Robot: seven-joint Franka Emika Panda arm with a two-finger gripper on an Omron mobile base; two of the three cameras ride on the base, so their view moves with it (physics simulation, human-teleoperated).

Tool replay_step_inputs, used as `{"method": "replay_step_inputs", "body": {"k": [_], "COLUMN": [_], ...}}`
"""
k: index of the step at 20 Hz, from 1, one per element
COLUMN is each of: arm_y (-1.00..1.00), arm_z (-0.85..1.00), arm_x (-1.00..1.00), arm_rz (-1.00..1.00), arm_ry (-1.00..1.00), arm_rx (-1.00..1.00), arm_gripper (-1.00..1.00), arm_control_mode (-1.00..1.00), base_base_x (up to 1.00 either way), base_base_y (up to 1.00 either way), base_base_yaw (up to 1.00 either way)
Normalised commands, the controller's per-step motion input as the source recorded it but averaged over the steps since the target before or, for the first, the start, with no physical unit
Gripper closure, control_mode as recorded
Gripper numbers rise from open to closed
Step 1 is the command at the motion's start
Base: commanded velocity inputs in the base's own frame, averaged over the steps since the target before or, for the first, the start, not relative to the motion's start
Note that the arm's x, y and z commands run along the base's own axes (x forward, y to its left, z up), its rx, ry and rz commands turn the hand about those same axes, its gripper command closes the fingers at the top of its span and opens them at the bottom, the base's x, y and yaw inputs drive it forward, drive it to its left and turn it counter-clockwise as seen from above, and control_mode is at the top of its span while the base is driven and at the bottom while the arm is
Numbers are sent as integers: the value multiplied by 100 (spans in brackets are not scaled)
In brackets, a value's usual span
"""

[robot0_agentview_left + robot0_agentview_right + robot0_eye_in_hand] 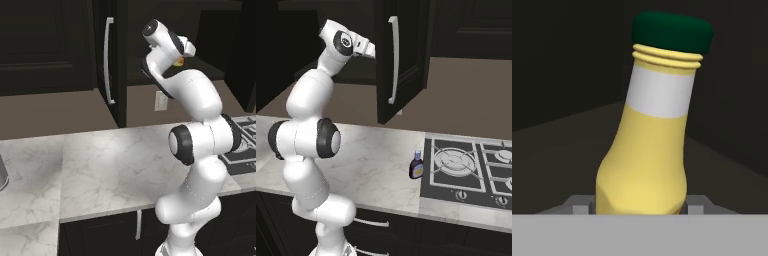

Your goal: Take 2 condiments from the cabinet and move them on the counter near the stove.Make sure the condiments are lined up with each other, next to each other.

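Inside cabinet — gripper clamps yellow bottle (tilted) | purple-brown bottle beside stove

Yellow bottle with dark green cap, white band. Dark purple-brown bottle, pale cap. White marble table veined grey; near-black cabinet, silver handle.

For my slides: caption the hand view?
Claw grips a yellow, green-capped bottle inside the dark cabinet.
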Motion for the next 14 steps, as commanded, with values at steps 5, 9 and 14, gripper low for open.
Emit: {"method": "replay_step_inputs", "body": {"k": [5,9,14], "arm_y": [16,19,18], "arm_z": [0,-11,-7], "arm_x": [-100,-100,-100], "arm_rz": [12,21,31], "arm_ry": [-20,-21,-2], "arm_rx": [0,0,0], "arm_gripper": [100,100,100], "arm_control_mode": [-100,-100,-100], "base_base_x": [0,0,0], "base_base_y": [0,0,0], "base_base_yaw": [0,0,0]}}
